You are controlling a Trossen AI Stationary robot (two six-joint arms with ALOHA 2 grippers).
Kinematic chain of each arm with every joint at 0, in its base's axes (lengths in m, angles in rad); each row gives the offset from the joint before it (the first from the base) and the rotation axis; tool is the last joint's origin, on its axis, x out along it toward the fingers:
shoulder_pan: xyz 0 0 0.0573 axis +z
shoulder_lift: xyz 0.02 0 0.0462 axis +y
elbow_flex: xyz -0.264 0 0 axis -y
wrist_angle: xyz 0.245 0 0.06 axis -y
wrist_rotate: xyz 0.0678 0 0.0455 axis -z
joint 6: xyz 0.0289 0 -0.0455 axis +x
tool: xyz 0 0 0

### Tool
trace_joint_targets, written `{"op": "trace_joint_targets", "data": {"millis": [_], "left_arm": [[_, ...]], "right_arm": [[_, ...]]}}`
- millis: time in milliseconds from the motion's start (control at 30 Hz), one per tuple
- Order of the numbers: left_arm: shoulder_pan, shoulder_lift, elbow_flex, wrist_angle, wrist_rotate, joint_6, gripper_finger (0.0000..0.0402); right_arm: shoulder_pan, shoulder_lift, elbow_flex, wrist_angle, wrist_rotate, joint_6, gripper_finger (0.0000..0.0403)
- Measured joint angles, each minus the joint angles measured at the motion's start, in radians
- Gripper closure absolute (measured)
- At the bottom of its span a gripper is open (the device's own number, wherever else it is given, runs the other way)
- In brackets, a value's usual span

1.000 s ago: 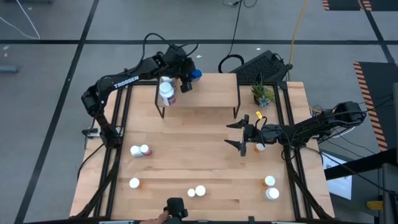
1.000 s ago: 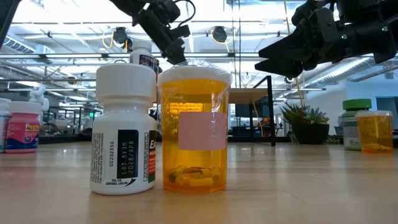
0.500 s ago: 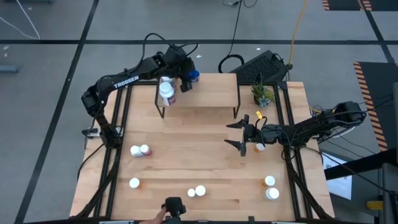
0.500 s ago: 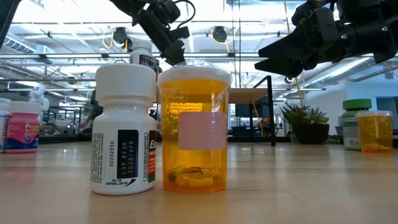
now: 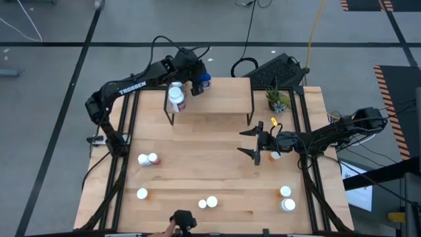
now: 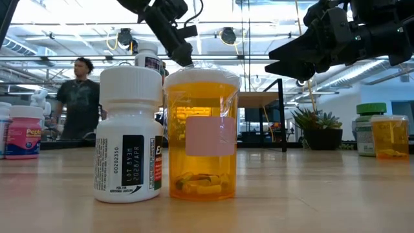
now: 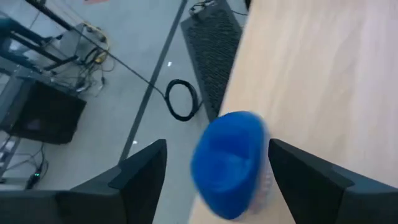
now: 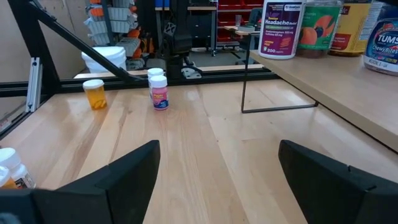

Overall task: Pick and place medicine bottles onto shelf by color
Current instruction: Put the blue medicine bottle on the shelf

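As the left gripper (image 5: 199, 84) creeps a touch along the back edge of the shelf (image 5: 223, 99), the blue-capped bottle (image 5: 205, 79) shifts with it and is now at the shelf's back edge, near the middle. I read that as the placing step nearly done. From the left wrist view the fingers (image 7: 140, 180) stand apart on either side of the bottle, with a clear gap on one side, so I judge it let go or about to be. The bottle shows a rounded blue cap over a pale body, blurred. Two white-capped bottles (image 5: 175, 97) already stand at the shelf's left end. My right gripper (image 5: 256, 146) waits over the bench (image 5: 197, 151) right of centre, fingers wide and empty. A person (image 6: 77, 97) has walked into the room behind.
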Motion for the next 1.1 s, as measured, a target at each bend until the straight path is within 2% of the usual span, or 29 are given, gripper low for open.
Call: {"op": "trace_joint_targets", "data": {"millis": [233,467,700,900,967,1100], "left_arm": [[-0.057,-0.002,0.004,0.014,-0.007,0.019,0.0126],[-0.073,-0.002,0.004,0.067,-0.088,-0.004,0.0142],[-0.102,-0.002,-0.003,0.065,-0.108,0.007,0.0150],[-0.224,-0.002,-0.003,-0.009,-0.118,-0.006,0.0163],[-0.286,-0.001,-0.003,-0.055,-0.192,-0.008,0.0175],[-0.386,-0.007,-0.003,-0.115,-0.428,-0.100,0.0211]], "right_arm": [[0.000,0.000,0.000,0.000,0.000,-0.001,0.0078],[0.000,0.000,0.000,0.016,-0.002,0.001,0.0078],[0.000,0.000,0.000,0.016,-0.003,-0.001,0.0078],[0.000,0.000,0.000,0.024,-0.007,-0.005,0.0078],[-0.002,0.000,0.001,0.048,-0.007,-0.022,0.0078],[-0.023,0.000,0.066,-0.020,-0.007,-0.057,0.0088]]}}
